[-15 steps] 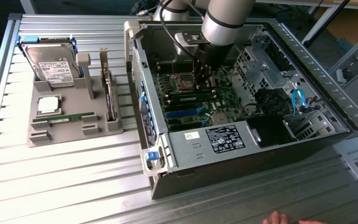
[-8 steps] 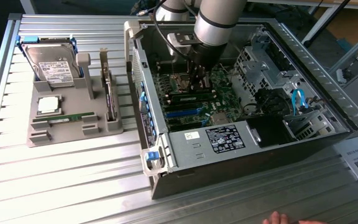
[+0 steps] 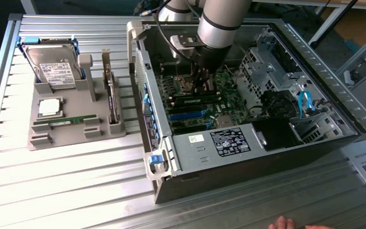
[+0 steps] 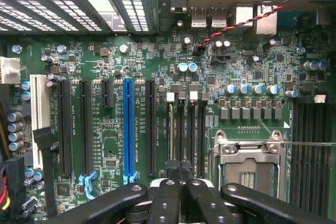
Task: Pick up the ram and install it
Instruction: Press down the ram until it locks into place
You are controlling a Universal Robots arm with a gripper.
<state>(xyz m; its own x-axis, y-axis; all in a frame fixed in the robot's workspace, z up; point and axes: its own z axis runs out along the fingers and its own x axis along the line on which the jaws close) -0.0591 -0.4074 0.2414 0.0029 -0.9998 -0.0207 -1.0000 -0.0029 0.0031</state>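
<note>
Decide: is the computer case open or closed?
Open. The computer case has no side cover, its motherboard lies exposed, and the gripper reaches inside.

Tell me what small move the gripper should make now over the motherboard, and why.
Probably a slow, straight push down, after checking alignment. The shut gripper hangs right over the memory slots beside the empty processor socket. It holds nothing; one ram stick lies on the grey tray.
</note>
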